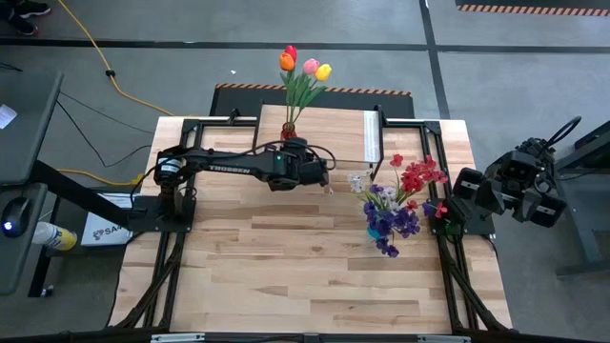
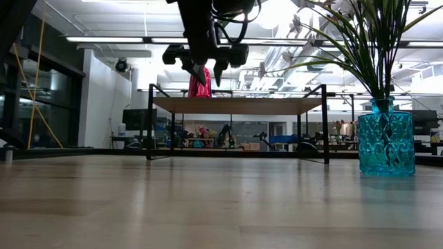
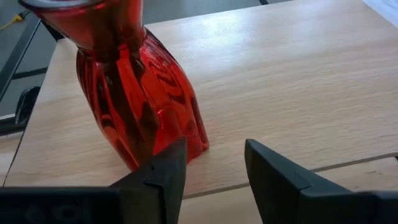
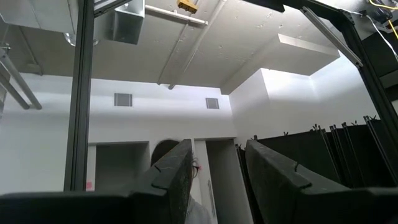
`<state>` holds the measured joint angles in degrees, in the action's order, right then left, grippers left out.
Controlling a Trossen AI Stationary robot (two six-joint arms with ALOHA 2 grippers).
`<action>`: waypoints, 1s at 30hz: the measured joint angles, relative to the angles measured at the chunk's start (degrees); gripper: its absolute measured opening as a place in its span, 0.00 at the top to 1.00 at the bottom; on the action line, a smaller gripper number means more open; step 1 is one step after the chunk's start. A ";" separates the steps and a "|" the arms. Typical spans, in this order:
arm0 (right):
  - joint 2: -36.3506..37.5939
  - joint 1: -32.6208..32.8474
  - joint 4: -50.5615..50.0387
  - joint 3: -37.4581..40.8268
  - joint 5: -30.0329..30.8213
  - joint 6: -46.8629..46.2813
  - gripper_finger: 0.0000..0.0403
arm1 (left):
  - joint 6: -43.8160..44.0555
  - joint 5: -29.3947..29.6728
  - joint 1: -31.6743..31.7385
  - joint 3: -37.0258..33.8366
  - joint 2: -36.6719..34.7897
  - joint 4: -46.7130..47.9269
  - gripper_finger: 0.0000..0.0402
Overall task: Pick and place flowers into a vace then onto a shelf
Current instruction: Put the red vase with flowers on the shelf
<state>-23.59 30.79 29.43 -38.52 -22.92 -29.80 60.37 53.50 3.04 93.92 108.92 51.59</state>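
Observation:
A red ribbed glass vase (image 3: 134, 93) stands on the low light-wood shelf (image 1: 334, 133) at the table's far middle. It holds orange, red, pink and yellow tulips (image 1: 303, 69) by their stems. My left gripper (image 3: 214, 168) hovers just on the vase's near side (image 2: 210, 70), slanting down, open. Mostly bare wood shows between its fingers, and the vase's foot lies beside one of them. My right gripper (image 4: 214, 168) is open and empty. It points up at the ceiling, off the table's right edge (image 1: 524, 186).
A blue glass vase (image 2: 385, 135) with purple, white and red blossom sprays (image 1: 400, 195) stands on the tabletop at the right, near the shelf's right end. The shelf's thin black legs (image 2: 149, 121) rise from the table. The near half of the tabletop (image 1: 305, 276) is bare wood.

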 joint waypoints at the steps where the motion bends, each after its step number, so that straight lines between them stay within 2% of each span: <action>1: 0.00 0.00 0.00 0.00 0.00 0.00 0.65 | -0.01 -0.02 0.02 0.01 0.00 0.00 0.52; 8: 0.00 -0.01 -0.02 0.00 0.00 -0.42 0.65 | -0.20 0.01 0.86 0.03 0.00 0.00 0.56; 30: 0.00 0.00 0.00 -0.01 -0.22 -0.44 0.65 | -0.56 -0.16 3.10 0.03 0.00 2.52 0.57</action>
<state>-23.59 30.79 29.43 -38.53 -23.14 -30.24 59.80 53.35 6.14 93.95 108.92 54.11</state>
